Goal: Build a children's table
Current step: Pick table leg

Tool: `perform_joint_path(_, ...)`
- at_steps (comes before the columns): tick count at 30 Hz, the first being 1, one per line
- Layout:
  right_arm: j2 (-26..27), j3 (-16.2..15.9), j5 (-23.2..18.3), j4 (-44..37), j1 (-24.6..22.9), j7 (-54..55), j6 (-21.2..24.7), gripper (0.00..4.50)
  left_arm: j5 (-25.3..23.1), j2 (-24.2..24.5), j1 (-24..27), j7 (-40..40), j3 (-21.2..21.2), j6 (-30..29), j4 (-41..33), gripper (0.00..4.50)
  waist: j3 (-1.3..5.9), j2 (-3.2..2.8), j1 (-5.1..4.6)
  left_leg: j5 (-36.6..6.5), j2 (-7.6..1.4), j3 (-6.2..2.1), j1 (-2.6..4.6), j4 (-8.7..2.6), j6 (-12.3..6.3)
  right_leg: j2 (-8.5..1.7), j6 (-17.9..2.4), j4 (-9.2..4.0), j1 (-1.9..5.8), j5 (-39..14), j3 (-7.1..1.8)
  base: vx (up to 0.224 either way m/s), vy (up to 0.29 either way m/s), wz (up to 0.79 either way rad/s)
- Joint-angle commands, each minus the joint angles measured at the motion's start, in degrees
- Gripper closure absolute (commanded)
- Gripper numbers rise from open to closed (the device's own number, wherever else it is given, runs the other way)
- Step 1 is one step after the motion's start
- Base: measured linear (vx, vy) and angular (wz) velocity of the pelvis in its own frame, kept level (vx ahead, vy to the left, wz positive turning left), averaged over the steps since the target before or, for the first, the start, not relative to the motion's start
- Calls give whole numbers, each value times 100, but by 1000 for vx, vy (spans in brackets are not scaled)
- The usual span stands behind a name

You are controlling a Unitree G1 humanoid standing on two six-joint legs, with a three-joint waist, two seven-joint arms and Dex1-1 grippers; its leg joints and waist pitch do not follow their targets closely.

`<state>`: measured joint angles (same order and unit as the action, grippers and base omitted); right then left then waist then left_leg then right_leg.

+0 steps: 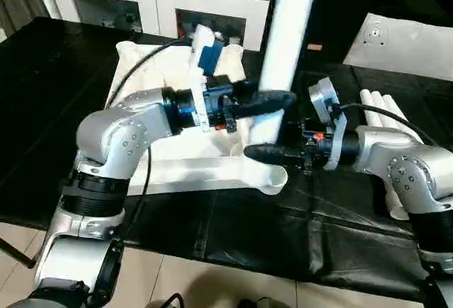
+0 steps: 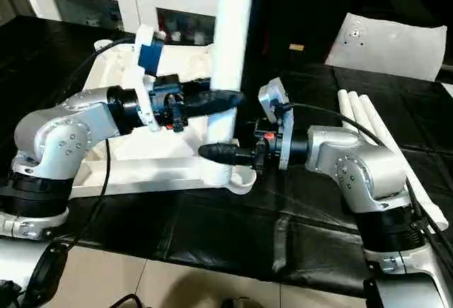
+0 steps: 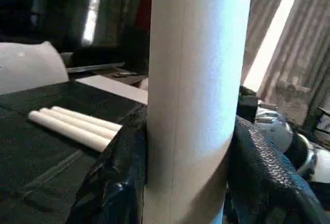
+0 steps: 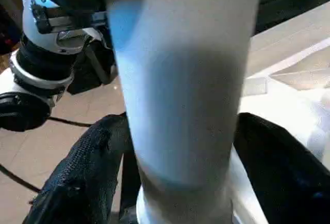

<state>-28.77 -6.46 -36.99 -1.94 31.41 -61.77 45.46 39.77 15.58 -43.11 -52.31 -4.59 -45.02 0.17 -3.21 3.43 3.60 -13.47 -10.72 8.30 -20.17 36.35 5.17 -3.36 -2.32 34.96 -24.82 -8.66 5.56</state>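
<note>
**First leg being passed from the left gripper to the right above the near corner socket**

The left gripper holds one long white tapered round plastic leg (image 1: 287, 32), which is upright above the corner socket (image 1: 267, 175) of the white ribbed plastic tabletop (image 1: 185, 159) lying underside-up on the black-covered table (image 1: 233, 230). Lowest and nearest to that socket, the right gripper (image 1: 263, 154) has its black fingers still open around the leg's base, one finger (image 4: 77, 177) on each side in the right wrist view. Just above it, the left gripper (image 1: 272, 101) clasps the same leg higher up, its fingers (image 3: 116, 172) pressed to either flank.

By my judgement the leg is being handed from the left gripper to the right; next the right gripper closes on it, then the left lets go.

Beyond the socket on the robot's right, three spare white legs (image 1: 386, 110) lie side by side. Farther back stand white cabinets (image 1: 156, 3).
</note>
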Motion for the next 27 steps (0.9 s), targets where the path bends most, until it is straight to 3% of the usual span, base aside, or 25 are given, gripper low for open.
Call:
perform_joint_path(1, -74, -73, 74, 47, 89, -113, -92, 124, -2, -16, -151, -119, -82, 62, -141, 264, 429, 70, 32, 138, -143, 45, -96, -385, -346, -410, -399, -436, 489, -1991, -297, 0, 0, 0)
perform_joint_path(16, -79, -151, 83, 21, 18, -329, -111, 248, -150, 76, -212, -373, -226, 172, -1, 264, 433, 51, 34, 129, -144, 39, -94, -387, -322, -406, -433, -430, 500, -1941, -295, 0, 0, 0)
perform_joint_path(18, -55, -153, 94, 13, -6, -329, -118, 250, -186, 81, -220, -399, -238, 170, 5, 264, 433, 17, 40, 113, -144, 35, -89, -387, -304, -409, -452, -424, 499, -1936, -296, 0, 0, 0)
perform_joint_path(20, -32, -157, 102, 9, -27, -321, -130, 255, -216, 88, -223, -406, -256, 174, 3, 265, 433, 33, 35, 110, -151, 35, -87, -391, -303, -406, -471, -424, 498, -1890, -295, 0, 0, 0)
perform_joint_path(21, -14, -160, 104, -4, -46, -306, -132, 256, -246, 102, -219, -393, -279, 182, -20, 265, 436, -22, 38, 102, -151, 32, -83, -387, -292, -407, -508, -424, 496, -1837, -297, 0, 0, 0)
perform_joint_path(23, 23, -164, 108, -41, -92, -261, -143, 257, -276, 72, -245, -210, -261, 92, -14, 265, 433, 1, 34, 82, -152, 33, -87, -390, -288, -402, -533, -425, 501, -1809, -295, 0, 0, 0)
perform_joint_path(24, 42, -166, 107, -77, -140, -230, -154, 257, -201, 59, -248, -244, -241, 45, -63, 265, 435, -20, 42, 61, -145, 33, -85, -388, -278, -406, -549, -424, 506, -1807, -296, 0, 0, 0)
perform_joint_path(25, 55, -168, 105, -103, -173, -210, -161, 257, -145, 52, -248, -285, -227, 18, -102, 209, 435, -7, 42, 55, -146, 37, -89, -389, -266, -408, -549, -428, 510, -1816, -297, 0, 0, 0)
perform_joint_path(27, 116, -157, 108, -154, -251, -119, -188, 257, 29, -47, -283, -243, -119, -48, -169, 195, 442, -23, 42, 45, -148, 34, -83, -389, -259, -403, -561, -430, 509, -1782, -294, 0, 0, 0)
